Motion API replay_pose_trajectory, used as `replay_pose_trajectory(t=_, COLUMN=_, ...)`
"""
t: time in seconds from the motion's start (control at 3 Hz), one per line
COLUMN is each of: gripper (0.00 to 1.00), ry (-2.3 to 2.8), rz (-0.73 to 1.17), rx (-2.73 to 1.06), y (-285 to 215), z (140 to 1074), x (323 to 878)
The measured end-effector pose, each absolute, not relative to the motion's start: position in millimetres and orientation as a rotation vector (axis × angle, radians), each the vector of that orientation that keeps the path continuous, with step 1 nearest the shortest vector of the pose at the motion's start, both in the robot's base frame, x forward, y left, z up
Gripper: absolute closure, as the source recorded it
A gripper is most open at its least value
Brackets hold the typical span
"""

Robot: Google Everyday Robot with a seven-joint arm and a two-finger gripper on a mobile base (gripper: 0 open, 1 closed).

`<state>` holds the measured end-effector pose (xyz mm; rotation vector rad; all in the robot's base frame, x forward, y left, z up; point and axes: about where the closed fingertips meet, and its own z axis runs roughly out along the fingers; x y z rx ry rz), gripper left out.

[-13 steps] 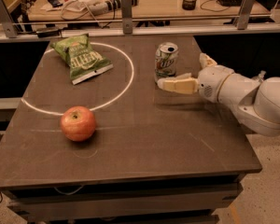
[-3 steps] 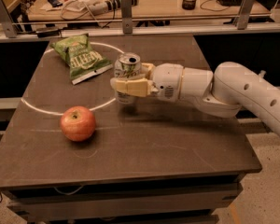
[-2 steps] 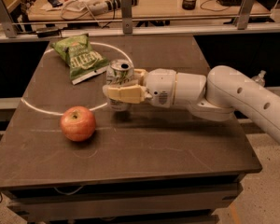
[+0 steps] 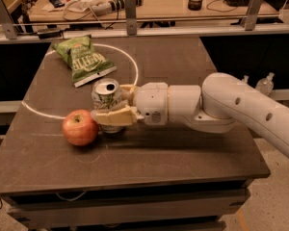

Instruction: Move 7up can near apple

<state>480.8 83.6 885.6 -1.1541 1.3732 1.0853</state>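
The 7up can (image 4: 106, 99) is a silver-and-green can with a pull-tab top, upright in the camera view left of the table's middle. My gripper (image 4: 116, 105) is shut on it, one cream finger (image 4: 113, 116) across its front and the other behind it. The can's base is at or just above the table; I cannot tell which. The red-orange apple (image 4: 80, 127) sits just left of the can, almost touching the front finger. My white arm (image 4: 216, 105) reaches in from the right.
A green crinkled chip bag (image 4: 84, 59) lies at the back left inside a white circle marked on the dark table (image 4: 183, 153). Behind the table a railing with posts fronts a cluttered desk. The table's front edge is well below the apple.
My gripper has carried the can left and toward the front, from the table's middle to right beside the apple. The apple and the chip bag have not moved.
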Motion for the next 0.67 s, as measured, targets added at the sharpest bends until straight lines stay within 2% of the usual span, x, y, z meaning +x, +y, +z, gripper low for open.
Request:
replay_pose_trajectory(t=0.33, gripper=1.00, ry=1.367, rz=1.080, rx=-1.149, y=84.3, z=880.5, x=477.6)
replay_pose_trajectory(t=0.67, gripper=0.84, ry=1.365, rz=1.082, rx=-1.153, y=86.1, z=881.1, x=476.7)
